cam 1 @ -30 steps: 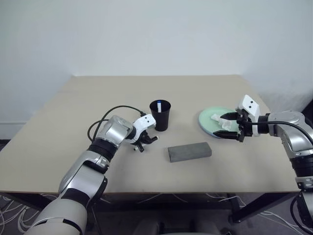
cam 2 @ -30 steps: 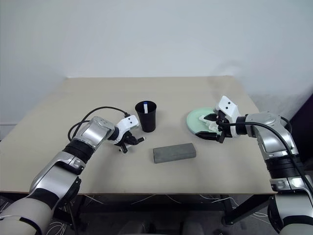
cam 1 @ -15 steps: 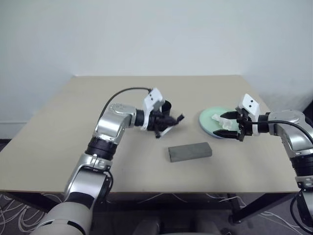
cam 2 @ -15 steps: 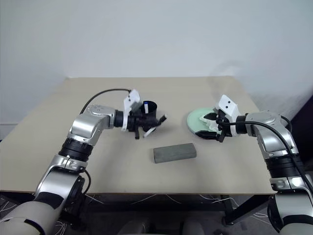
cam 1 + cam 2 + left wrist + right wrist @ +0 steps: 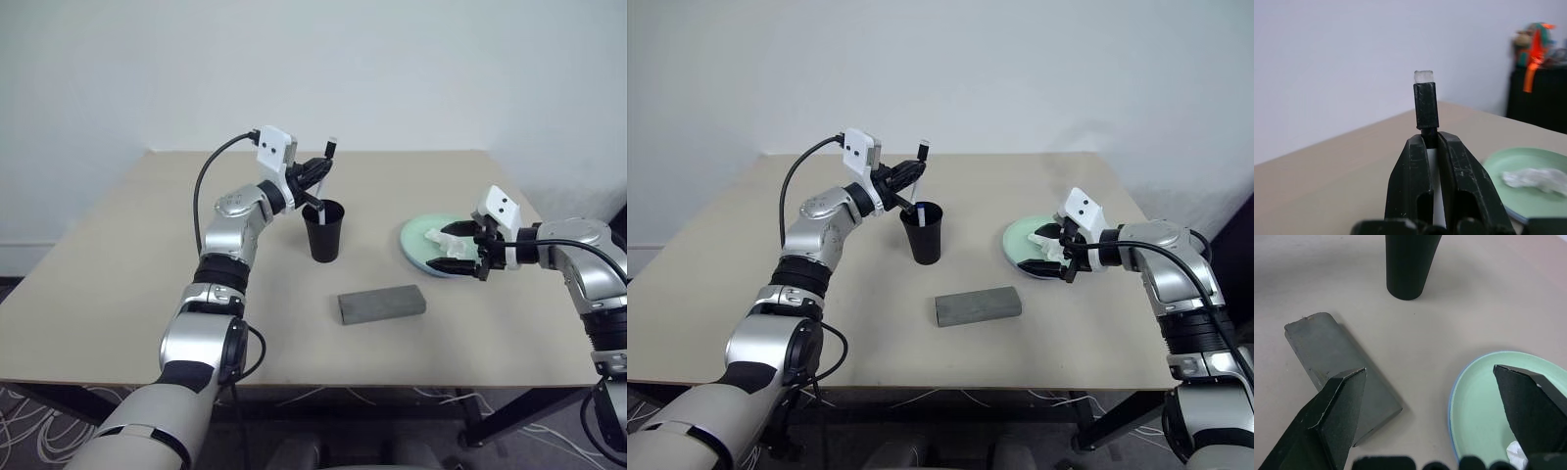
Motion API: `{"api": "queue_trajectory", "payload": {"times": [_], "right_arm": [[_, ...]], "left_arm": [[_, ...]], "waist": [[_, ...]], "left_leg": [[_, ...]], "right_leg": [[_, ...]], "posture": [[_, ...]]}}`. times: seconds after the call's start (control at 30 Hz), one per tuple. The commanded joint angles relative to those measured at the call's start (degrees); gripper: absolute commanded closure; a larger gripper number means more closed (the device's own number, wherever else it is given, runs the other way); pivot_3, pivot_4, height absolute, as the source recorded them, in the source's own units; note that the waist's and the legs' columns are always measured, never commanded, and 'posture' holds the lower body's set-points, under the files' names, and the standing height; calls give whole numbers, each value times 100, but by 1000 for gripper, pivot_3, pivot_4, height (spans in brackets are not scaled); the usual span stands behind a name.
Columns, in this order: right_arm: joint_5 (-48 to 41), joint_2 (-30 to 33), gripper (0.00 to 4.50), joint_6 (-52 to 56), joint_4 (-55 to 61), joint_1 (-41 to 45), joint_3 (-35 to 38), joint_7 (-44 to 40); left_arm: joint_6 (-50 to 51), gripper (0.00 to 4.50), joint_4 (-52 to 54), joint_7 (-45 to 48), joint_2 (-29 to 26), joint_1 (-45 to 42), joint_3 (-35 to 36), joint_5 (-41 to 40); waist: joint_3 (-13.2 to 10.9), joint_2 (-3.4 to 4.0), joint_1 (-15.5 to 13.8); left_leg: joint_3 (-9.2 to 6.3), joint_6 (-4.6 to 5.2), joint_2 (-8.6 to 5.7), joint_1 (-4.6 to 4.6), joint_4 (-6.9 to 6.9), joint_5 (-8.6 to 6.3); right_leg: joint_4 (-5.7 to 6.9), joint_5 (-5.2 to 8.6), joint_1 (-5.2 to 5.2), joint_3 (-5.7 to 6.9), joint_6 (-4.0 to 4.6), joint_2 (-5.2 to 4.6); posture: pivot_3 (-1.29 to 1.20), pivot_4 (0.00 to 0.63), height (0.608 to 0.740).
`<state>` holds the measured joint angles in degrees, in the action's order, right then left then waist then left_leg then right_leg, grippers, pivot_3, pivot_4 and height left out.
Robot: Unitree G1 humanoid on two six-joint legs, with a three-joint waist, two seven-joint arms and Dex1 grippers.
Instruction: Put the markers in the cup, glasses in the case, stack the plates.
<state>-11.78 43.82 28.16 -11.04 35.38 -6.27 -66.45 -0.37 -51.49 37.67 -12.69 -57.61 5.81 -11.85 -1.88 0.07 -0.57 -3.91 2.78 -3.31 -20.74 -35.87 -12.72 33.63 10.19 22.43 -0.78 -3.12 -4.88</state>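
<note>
Pinching a marker (image 5: 1426, 105) above the cup (image 5: 324, 231) mid-tabletop, the left gripper (image 5: 315, 173) was clamped; the right gripper (image 5: 461, 249) gaped over the plates (image 5: 416, 245) near the right edge.

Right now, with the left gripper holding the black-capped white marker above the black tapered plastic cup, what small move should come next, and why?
Probably tilt the black-capped white marker upright and lower it into the black tapered plastic cup. The left gripper is shut on it just above the rim, angled, and another pen already stands inside.

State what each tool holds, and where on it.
Left tool: black-capped marker, pinched on its barrel just below the cap. Right tool: open, nothing.
</note>
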Motion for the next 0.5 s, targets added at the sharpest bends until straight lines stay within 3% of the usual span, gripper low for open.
{"api": "queue_trajectory", "payload": {"times": [0.03, 0.5], "right_arm": [[-55, 45, 0, -89, 75, 167, 132, -17], [-72, 33, 0, -75, 109, 142, 149, 9]], "left_arm": [[-563, 4466, -217, -233, 92, -240, 105, 62], [-1339, 4466, -1035, -589, 380, -175, 106, 213]], "waist": [[0, 0, 1], [0, -1, 2]], "left_leg": [[0, 0, 0, 0, -1, 0], [1, 0, -6, 0, -3, 0]], "right_leg": [[0, 0, 0, 0, 0, 0], [2, -1, -1, 1, -1, 2]], "posture": [[0, 0, 732], [0, 0, 732]]}}
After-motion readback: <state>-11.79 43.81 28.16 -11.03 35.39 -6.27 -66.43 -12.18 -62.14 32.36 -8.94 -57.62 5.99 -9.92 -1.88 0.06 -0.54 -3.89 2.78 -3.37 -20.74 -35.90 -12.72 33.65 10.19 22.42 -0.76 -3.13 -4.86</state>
